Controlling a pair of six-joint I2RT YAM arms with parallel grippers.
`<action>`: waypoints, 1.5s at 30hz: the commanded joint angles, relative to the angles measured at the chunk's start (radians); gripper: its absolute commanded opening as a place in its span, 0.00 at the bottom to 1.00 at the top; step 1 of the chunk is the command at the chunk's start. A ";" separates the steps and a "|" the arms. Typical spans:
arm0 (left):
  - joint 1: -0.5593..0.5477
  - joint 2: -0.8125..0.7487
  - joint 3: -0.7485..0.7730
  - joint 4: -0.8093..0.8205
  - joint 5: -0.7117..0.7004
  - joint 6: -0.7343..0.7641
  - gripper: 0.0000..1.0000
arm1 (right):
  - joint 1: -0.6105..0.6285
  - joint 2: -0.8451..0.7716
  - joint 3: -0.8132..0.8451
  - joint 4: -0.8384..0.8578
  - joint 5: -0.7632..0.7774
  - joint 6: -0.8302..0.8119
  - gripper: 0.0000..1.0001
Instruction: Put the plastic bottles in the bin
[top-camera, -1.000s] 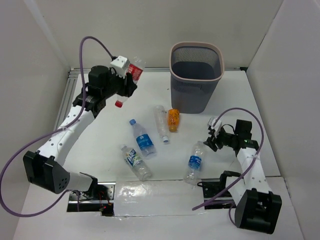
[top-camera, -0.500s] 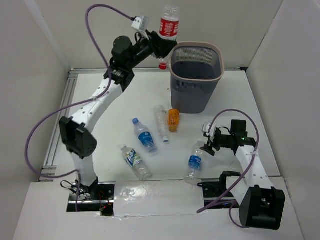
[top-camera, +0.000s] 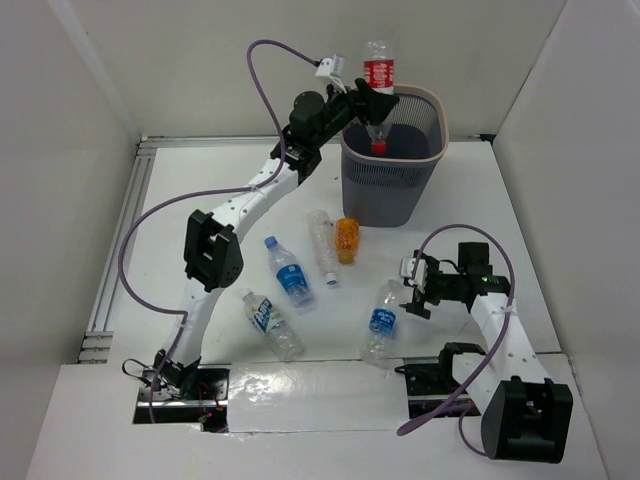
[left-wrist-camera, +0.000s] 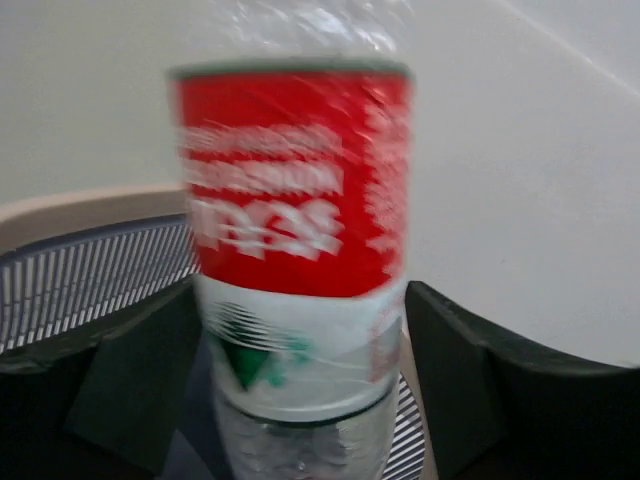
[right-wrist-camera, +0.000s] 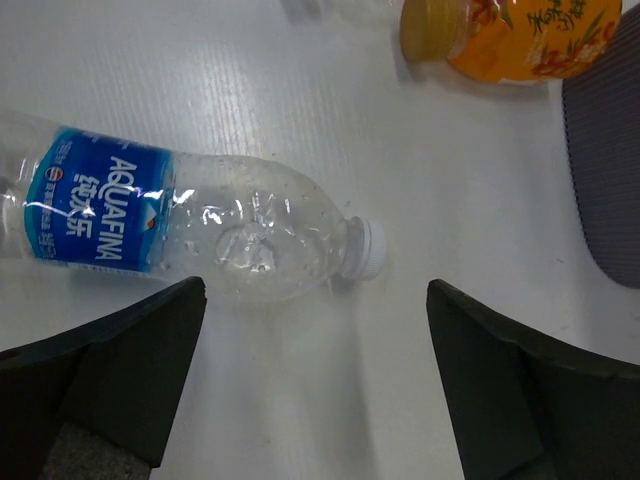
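Pale walls (top-camera: 60, 90) box in my white table (top-camera: 480, 200). A metal rail (top-camera: 128, 200) lines its left edge, a shiny sheet (top-camera: 300, 385) its near edge.

At top centre, the red-labelled bottle (top-camera: 378, 75) hangs cap-down over the open mouth of the dark mesh bin (top-camera: 385, 195) with its pale pink rim. At the bin's foot lie a short orange bottle (top-camera: 346, 239) and, just left of it, a plain clear bottle (top-camera: 321, 245). Three more lie across the middle: a blue-labelled bottle (top-camera: 288, 273), a second blue-labelled bottle (top-camera: 271, 324) at lower left, and a third blue-labelled bottle (top-camera: 381, 322) at lower right.
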 joint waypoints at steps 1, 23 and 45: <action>-0.005 -0.007 0.086 0.053 -0.043 0.004 0.94 | 0.017 -0.015 0.034 -0.066 -0.001 -0.152 1.00; 0.006 -1.035 -0.876 -0.625 -0.453 0.107 1.00 | 0.250 0.197 0.083 -0.115 0.086 -0.880 1.00; -0.006 -1.409 -1.485 -0.998 -0.335 -0.464 1.00 | 0.617 0.455 0.099 0.143 0.196 -0.817 0.92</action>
